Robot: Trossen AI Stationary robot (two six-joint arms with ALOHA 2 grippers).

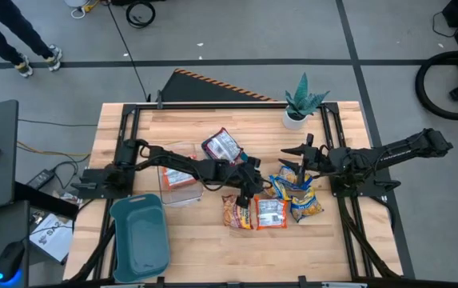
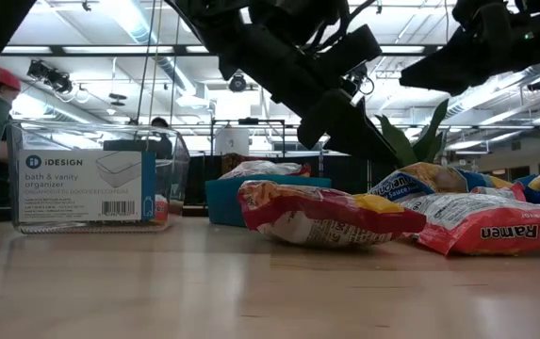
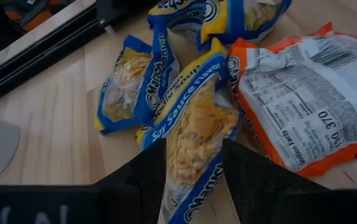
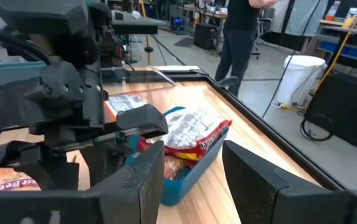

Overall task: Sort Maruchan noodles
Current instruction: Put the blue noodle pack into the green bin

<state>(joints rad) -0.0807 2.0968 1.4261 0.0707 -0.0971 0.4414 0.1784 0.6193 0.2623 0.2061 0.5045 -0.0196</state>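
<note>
Several yellow-and-blue noodle packets (image 1: 296, 194) lie in a loose heap right of the table's middle. One orange-and-white packet and one brownish-red packet lie flat just nearer. A small teal tray (image 1: 222, 148) toward the far side holds red-and-white packets (image 4: 194, 127). My left gripper (image 1: 254, 192) reaches in from the left, open, its fingers either side of one yellow-and-blue packet (image 3: 197, 124). An orange packet (image 3: 303, 106) lies back side up beside that one. My right gripper (image 1: 287, 158) hangs open in the air by the heap's far side, pointing left. My left gripper (image 3: 194, 180) has its open fingers either side of the yellow-and-blue packet's end (image 3: 190, 168), slanting down from the table's left, along the packet. The packet lies on the table among the others. I cannot tell whether the fingers touch it.
A clear plastic organizer (image 1: 179, 178) stands left of centre, under my left arm. A large teal tray (image 1: 141, 236) sits at the near left corner. A potted plant (image 1: 300, 104) stands at the far edge. A person (image 4: 237, 31) stands beyond the table.
</note>
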